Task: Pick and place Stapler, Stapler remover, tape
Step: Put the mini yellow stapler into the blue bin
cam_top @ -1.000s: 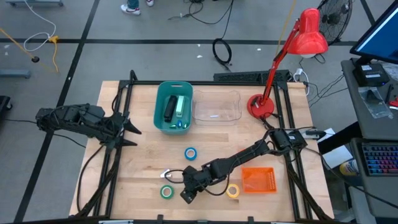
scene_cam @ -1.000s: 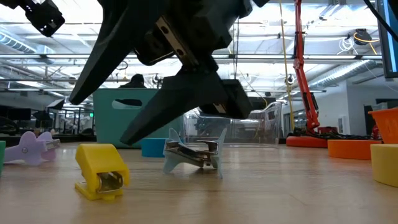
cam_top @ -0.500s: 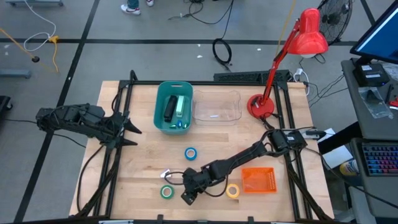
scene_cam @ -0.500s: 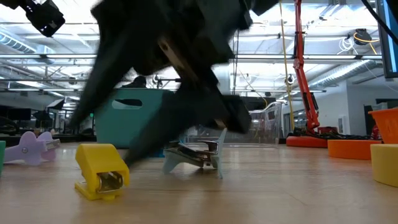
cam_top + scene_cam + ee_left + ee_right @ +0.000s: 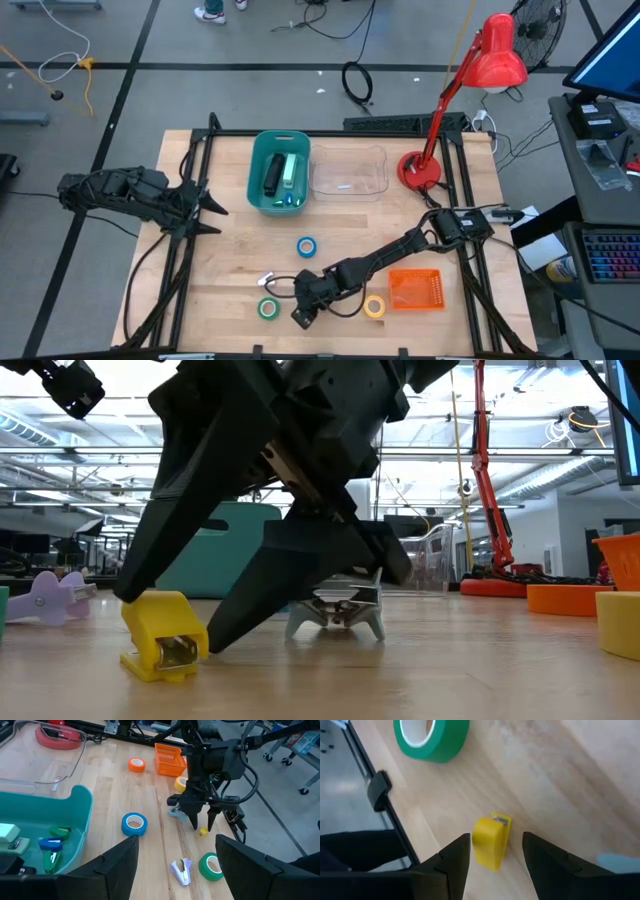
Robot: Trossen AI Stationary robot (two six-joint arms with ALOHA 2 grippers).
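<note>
A small yellow stapler lies on the wood near the table's front edge. My right gripper (image 5: 495,852) is open, slanting down over it, one finger on either side (image 5: 160,635); I see no touch. A blue-grey stapler remover (image 5: 340,610) stands just behind the gripper, and a lavender one (image 5: 181,870) lies to its left. Green tape (image 5: 268,308), blue tape (image 5: 307,246), yellow tape (image 5: 374,307) and orange tape (image 5: 136,765) lie flat on the table. Staplers rest in the teal bin (image 5: 256,180). My left gripper (image 5: 215,215) waits open at the table's left. My right gripper has one finger (image 5: 330,550) in front of the blue-grey stapler remover's top in the low view. I cannot tell whether the finger touches it.
A clear tray (image 5: 348,172) sits right of the teal bin. An orange basket (image 5: 414,289) stands at the front right and a red desk lamp's base (image 5: 419,170) at the back right. The black frame rail (image 5: 375,790) runs along the front edge.
My right gripper has sunk toward the yellow stapler, staying open, until its fingertips are level with it. The blue-grey stapler remover behind it has slid a little toward the table's right and turned about.
</note>
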